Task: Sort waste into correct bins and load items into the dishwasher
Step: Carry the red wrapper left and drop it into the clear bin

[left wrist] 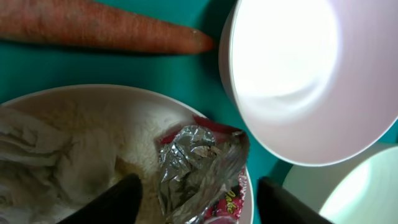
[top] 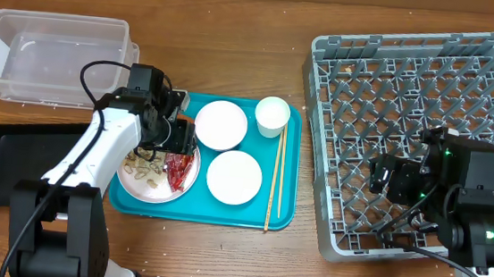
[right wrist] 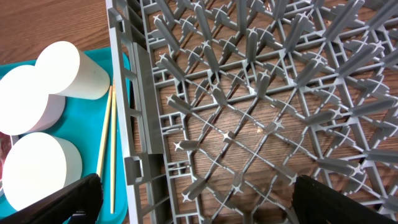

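Note:
My left gripper [top: 178, 140] [left wrist: 196, 199] is open, its fingers either side of the red shiny snack wrapper [left wrist: 202, 174] [top: 182, 167] on the round plate [top: 157, 189] [left wrist: 93, 106]. A crumpled white tissue [left wrist: 43, 155] and beige shell scraps [top: 144, 167] lie on the same plate. The orange carrot [left wrist: 99, 28] lies on the teal tray beside the plate. Two white bowls [top: 221, 125] [top: 235, 176], a white cup [top: 272, 116] and chopsticks [top: 274, 179] sit on the tray. My right gripper [top: 385, 179] [right wrist: 196, 199] is open and empty above the grey dish rack [top: 320, 118] [right wrist: 134, 124].
The clear plastic tub [top: 53, 54] stands at the back left, the black tray [top: 8, 158] in front of it. The teal tray [top: 281, 215] lies between them and the rack. Bowls, cup and chopsticks also show in the right wrist view [right wrist: 37, 168].

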`<state>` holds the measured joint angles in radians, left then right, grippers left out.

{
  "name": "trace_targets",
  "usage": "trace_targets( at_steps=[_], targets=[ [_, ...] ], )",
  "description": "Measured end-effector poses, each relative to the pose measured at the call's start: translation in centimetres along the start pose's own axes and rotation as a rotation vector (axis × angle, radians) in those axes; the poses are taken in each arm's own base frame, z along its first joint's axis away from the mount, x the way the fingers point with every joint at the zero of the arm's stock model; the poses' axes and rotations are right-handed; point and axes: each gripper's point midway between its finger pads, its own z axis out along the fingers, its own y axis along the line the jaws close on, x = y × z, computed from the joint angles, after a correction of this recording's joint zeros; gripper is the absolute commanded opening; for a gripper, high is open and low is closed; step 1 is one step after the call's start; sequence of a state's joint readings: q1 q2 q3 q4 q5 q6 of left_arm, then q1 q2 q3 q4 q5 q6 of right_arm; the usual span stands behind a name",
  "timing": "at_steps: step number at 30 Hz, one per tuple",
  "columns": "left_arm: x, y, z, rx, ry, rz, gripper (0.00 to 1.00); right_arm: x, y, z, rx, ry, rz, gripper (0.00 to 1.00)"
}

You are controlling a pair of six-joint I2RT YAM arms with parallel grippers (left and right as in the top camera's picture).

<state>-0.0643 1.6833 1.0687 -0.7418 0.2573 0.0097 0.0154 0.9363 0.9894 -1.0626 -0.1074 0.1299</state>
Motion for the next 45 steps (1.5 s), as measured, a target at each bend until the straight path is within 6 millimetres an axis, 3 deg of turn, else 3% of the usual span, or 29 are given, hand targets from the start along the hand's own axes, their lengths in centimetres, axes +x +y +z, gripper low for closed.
trace_targets(
  at_steps=[2, 9, 14, 17, 21, 26, 31, 45],
  targets=[
    [0.2, 0.1, 0.0, -0.003, 0.009, -0.001, 0.45, 0.0, 0.0, 0.0, 0.000, 0.000, 0.000, 1.00],
    [0.9, 0.6, 0.0, -0.037, 0.037, -0.005, 0.04, 0.0, 0.0, 0.0, 0.000, 0.000, 0.001, 1.00],
    [1.8, 1.3, -0.3, -0.077, 0.076, -0.011, 0.04, 0.0, 0.0, 0.0, -0.001, 0.000, 0.000, 1.00],
    [1.3, 1.3, -1.1, -0.090, 0.079, -0.012, 0.04, 0.0, 0.0, 0.0, -0.001, -0.001, 0.000, 1.00],
    [-1.9, 1.2, -3.7, -0.101, 0.005, -0.010, 0.04, 0.0, 0.0, 0.0, -0.001, 0.000, 0.000, 1.00],
    [-7.8, 2.1, -9.0, -0.125, -0.179, -0.022, 0.04, 0.0, 0.0, 0.0, 0.000, 0.000, 0.000, 1.00],
    [-12.2, 5.1, -14.5, -0.195, -0.376, -0.083, 0.04, 0.0, 0.0, 0.0, 0.000, 0.000, 0.000, 1.00],
    [-15.6, 15.3, -20.8, -0.468, -0.653, -0.250, 0.13, 0.0, 0.0, 0.0, 0.000, 0.000, 0.000, 1.00]
  ],
)
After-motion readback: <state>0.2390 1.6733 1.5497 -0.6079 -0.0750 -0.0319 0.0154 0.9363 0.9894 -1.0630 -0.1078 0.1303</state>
